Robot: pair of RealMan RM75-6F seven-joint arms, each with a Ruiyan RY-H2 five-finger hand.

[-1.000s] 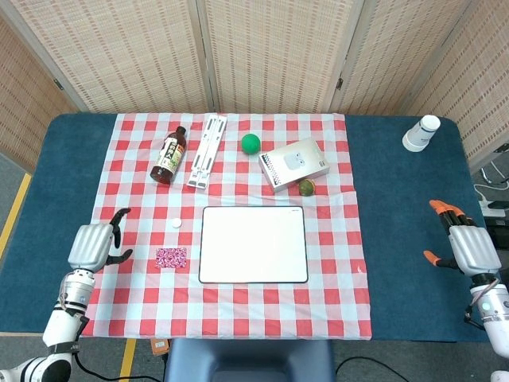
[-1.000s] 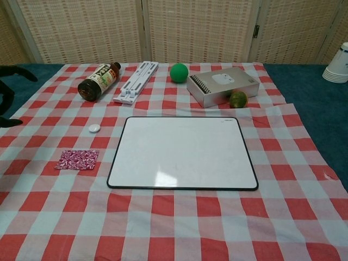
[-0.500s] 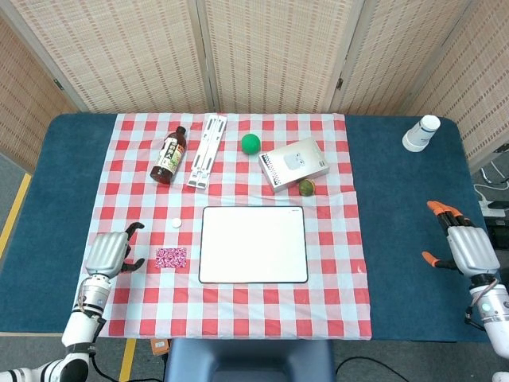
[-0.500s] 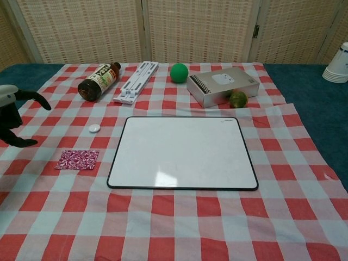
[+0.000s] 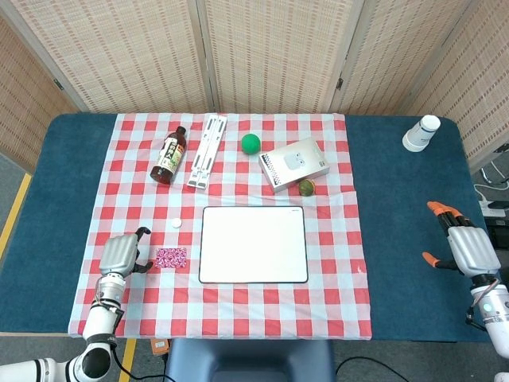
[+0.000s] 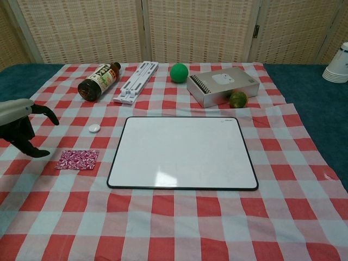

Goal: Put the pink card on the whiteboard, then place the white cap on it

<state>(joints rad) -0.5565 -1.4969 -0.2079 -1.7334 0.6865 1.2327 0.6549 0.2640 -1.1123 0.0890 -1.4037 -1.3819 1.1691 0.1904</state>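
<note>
Fingers [image 6: 41, 154] spread just beside pink card [image 6: 77, 159]

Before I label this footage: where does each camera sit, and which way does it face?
Head view: high above, looking down on the table; both robot hands show, left, right.
Chest view: low at the near edge, facing the screens; only the left robot hand shows.
Both show the whiteboard and pink card.

I log a blue-topped table [image 5: 398, 239], bearing directly a red-and-white checked cloth [image 5: 334, 263] at centre and stacked paper cups [image 5: 420, 133] at its far right corner.
</note>
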